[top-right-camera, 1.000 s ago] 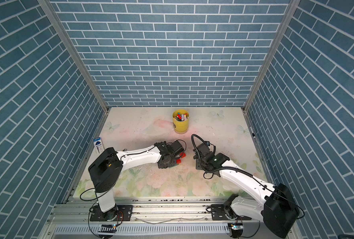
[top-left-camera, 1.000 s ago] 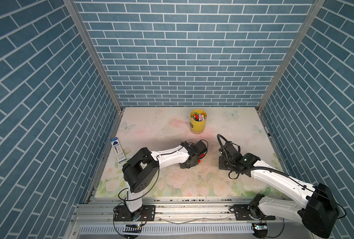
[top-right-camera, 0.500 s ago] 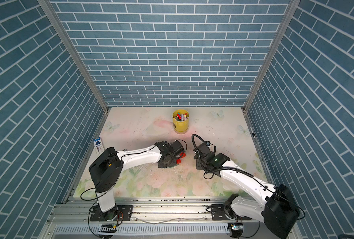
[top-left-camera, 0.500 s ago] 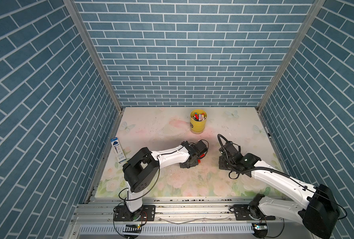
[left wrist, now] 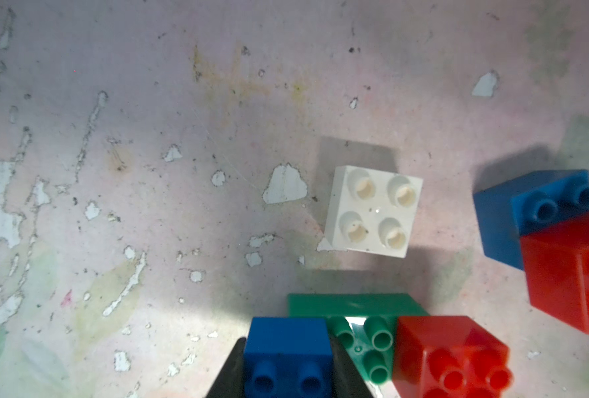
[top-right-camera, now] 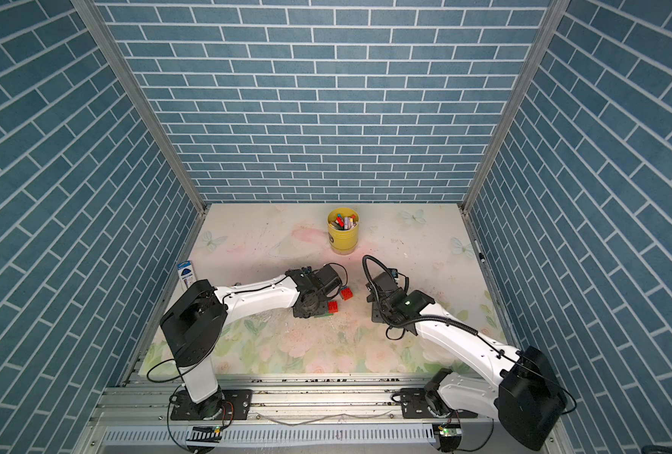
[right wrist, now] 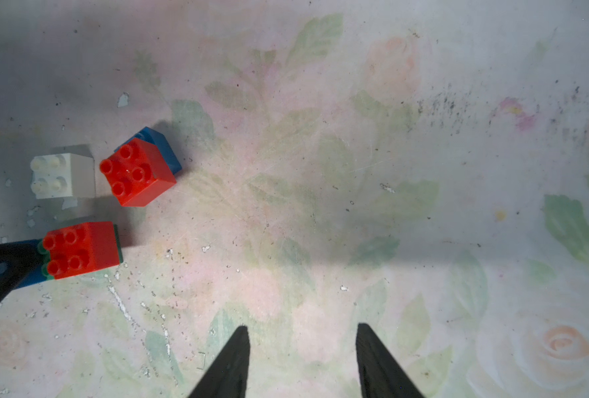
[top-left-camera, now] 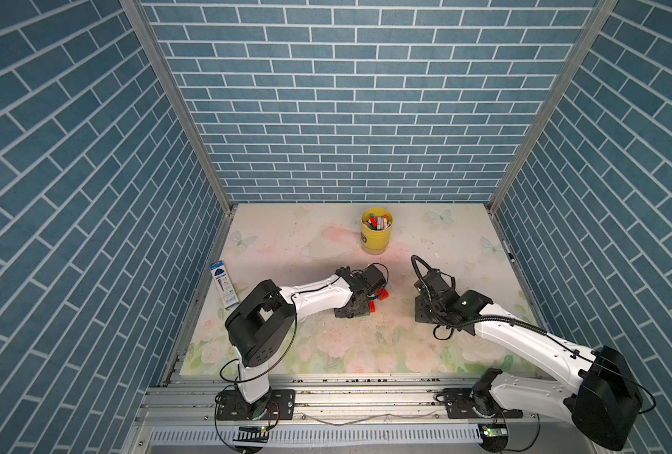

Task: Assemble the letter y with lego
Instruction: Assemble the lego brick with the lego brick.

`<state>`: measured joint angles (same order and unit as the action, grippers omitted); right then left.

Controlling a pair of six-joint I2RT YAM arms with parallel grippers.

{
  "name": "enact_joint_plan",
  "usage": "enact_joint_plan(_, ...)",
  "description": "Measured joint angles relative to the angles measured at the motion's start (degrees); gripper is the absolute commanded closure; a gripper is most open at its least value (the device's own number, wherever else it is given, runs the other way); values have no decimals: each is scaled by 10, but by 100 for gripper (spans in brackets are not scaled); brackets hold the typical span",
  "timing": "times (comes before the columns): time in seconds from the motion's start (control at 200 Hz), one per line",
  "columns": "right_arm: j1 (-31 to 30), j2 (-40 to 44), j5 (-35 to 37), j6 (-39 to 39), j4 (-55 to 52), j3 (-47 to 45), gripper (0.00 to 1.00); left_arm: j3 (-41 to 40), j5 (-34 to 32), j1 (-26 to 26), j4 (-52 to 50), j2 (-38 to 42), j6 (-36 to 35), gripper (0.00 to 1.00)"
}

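Build so far: We see a long green brick (left wrist: 351,305) lying on the table (left wrist: 148,172). A red brick (left wrist: 451,355) is seated on one end and a held blue brick (left wrist: 288,358) is at the other, with green studs showing between them.
Left pincer: The left pincer (left wrist: 288,344) is clamped on the held blue brick, with one dark finger (left wrist: 232,372) against each side. We cannot tell whether that brick is fully pressed onto the green one.
White brick: A white brick (left wrist: 372,210) sits alone with its studs up, just beside the green brick and not touching it.
Stacked pair: Near the white brick, a second red brick (left wrist: 568,272) sits skewed over a second blue brick (left wrist: 500,220) and covers part of it.
Right pincer: The right pincer (right wrist: 303,348) hovers over bare table, well apart from the bricks. Its fingers are spread with nothing between them.
Further off: In both top views we see a yellow cup (top-left-camera: 375,238) of coloured sticks standing toward the back wall. A small blue-and-white box (top-left-camera: 224,285) lies at the table's left edge.
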<state>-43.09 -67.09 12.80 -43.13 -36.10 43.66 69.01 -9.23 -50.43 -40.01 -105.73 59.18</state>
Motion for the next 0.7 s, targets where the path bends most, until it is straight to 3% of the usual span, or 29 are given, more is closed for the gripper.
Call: enact_joint_plan(0.7,3,3,2,0,0,0,48,23,7,0,-22,-19,-9,100)
